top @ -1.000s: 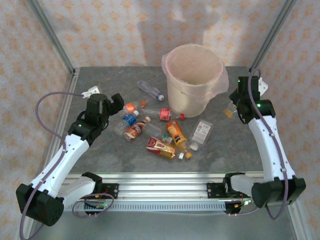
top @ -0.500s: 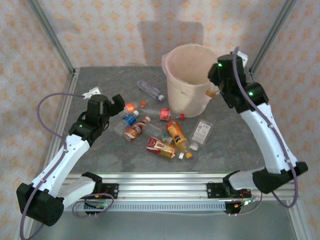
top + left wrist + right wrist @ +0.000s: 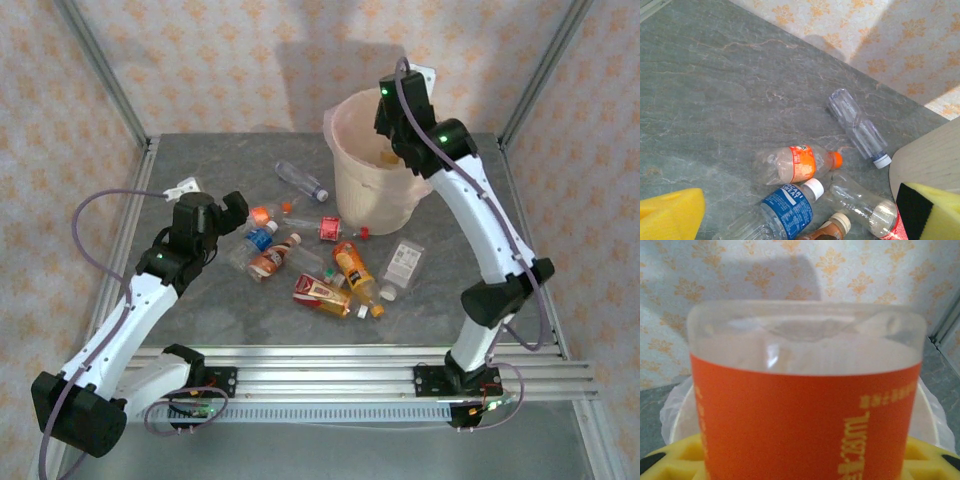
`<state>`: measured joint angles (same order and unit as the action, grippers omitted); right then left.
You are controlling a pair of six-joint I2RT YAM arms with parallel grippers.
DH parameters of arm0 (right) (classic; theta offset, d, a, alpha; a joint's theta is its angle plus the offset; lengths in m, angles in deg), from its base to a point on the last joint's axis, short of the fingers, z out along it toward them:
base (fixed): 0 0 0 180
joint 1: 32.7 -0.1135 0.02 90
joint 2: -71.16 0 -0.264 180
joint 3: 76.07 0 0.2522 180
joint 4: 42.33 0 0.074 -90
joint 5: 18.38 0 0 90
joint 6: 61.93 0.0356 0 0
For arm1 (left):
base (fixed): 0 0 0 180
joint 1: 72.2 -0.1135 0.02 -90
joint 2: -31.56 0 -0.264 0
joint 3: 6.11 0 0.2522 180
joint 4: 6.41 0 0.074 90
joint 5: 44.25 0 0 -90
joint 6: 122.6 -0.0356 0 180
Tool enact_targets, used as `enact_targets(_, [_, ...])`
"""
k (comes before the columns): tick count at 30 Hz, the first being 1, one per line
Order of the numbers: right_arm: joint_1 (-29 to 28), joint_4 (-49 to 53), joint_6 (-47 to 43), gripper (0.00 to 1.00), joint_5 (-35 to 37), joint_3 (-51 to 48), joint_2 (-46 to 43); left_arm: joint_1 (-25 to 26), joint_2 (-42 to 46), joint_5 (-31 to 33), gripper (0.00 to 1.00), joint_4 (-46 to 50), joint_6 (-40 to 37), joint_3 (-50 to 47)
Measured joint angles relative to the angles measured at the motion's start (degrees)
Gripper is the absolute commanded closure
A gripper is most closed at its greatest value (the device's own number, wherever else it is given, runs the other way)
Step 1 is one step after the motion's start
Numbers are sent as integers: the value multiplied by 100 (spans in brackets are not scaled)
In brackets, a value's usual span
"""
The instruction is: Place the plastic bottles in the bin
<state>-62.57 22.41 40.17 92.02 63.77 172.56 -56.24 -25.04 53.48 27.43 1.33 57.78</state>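
grey table [image 3: 455, 290]: left claw [image 3: 232, 210] wide over bottles [image 3: 795, 164]; right claw [image 3: 398, 148] grips orange-labelled bottle [image 3: 805, 415] above bin [image 3: 352, 195].

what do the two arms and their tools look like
The left arm and right arm have white links, black joints, small green lights and a greyish-purple cable looping along each. The tool fingers are yellow with a moulded grid and black patches.
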Motion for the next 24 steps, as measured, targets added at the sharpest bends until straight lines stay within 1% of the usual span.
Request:
enact_targets(5, [0,164,-315,82,44,981,752,0,0,-4,0,0,55,-11])
enact_targets(7, [0,205,-483,79,92,1460,1139,0,0,-4,0,0,57,-11])
enact_targets(12, [15,407,-743,78,236,2424,2006,0,26,-4,0,2,57,-11])
enact_targets(18, [177,739,-767,78,149,2566,2468,0,83,-2,0,4,59,-11])
enact_targets(24, [442,1086,-627,78,-201,2505,2553,0,87,-2,0,7,76,-11])
